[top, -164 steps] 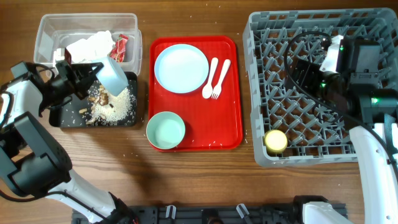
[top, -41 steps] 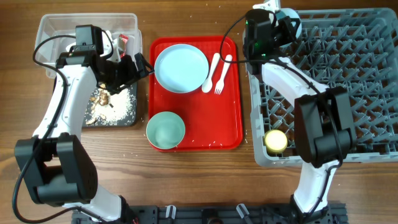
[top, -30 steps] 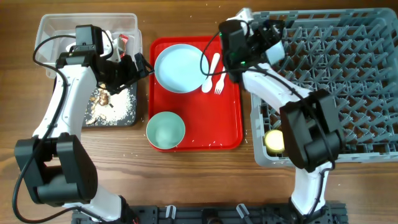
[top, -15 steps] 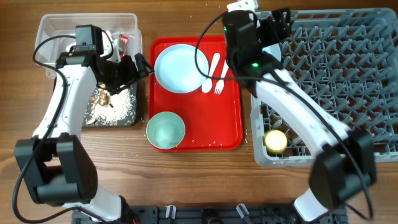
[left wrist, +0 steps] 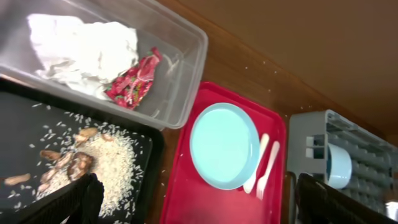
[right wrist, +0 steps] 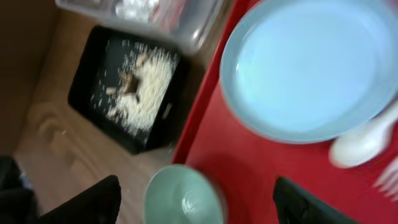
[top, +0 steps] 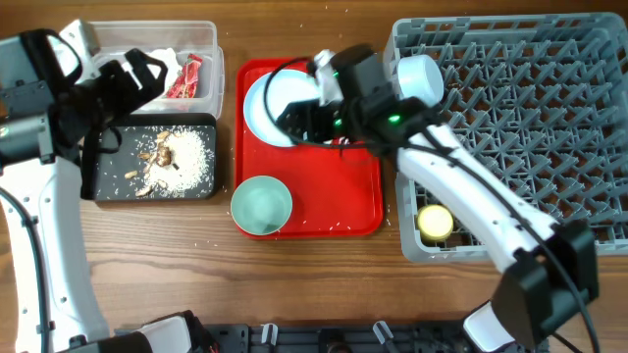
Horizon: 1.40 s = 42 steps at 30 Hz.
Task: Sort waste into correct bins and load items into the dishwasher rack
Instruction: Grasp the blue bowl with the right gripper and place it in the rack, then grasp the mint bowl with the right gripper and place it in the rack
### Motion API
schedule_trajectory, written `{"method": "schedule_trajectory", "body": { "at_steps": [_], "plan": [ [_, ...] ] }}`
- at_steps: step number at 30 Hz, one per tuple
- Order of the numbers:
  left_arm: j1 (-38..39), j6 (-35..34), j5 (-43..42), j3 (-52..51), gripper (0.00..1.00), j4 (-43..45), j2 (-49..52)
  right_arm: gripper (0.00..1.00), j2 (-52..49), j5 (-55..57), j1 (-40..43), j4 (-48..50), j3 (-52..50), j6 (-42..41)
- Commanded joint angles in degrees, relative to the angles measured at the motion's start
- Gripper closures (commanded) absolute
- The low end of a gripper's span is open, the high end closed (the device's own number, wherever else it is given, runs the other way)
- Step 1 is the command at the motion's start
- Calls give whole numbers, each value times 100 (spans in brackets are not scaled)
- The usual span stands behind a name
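The right gripper [right wrist: 196,183] hangs over the red tray [top: 334,196], jaws spread wide with nothing in them. Closest to it is the plate [right wrist: 311,68] lying flat, with the spoon [right wrist: 364,140] touching its rim and the fork [right wrist: 388,174] just beside, then the bowl. My worry is that a flat plate offers only a thin edge, so it could slip, or the cutlery could get shoved around. Farther out, the left gripper [left wrist: 199,186] is spread and empty too, above the black bin [right wrist: 90,81] and clear bin [left wrist: 180,68]. The rack [top: 549,118] sits on the far side.
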<state>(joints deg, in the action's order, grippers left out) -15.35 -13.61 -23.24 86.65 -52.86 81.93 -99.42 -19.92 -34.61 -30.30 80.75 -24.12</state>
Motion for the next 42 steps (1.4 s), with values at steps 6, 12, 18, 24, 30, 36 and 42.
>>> {"method": "schedule_trajectory", "body": {
  "at_steps": [6,12,18,24,30,36,42],
  "plan": [
    [-79,116,81,37,0,-66,90,36,-1300,35,-817,-553,-90,-1259],
    [-79,116,81,37,0,-63,90,62,-1626,-31,-785,-752,-87,-1652],
    [-79,116,81,37,0,-63,90,77,-1740,-114,-782,-863,-50,-1652],
    [-79,116,81,37,0,-63,90,95,-1873,-310,-750,-953,210,-1325],
    [-79,116,81,37,0,-63,90,96,-813,761,-286,-1711,664,-737],
    [-79,116,81,37,0,-63,90,96,1373,3530,811,-2953,662,-828],
    [-79,116,81,37,0,-63,90,96,1893,6955,1296,-3932,614,-1246]
  ]
}}
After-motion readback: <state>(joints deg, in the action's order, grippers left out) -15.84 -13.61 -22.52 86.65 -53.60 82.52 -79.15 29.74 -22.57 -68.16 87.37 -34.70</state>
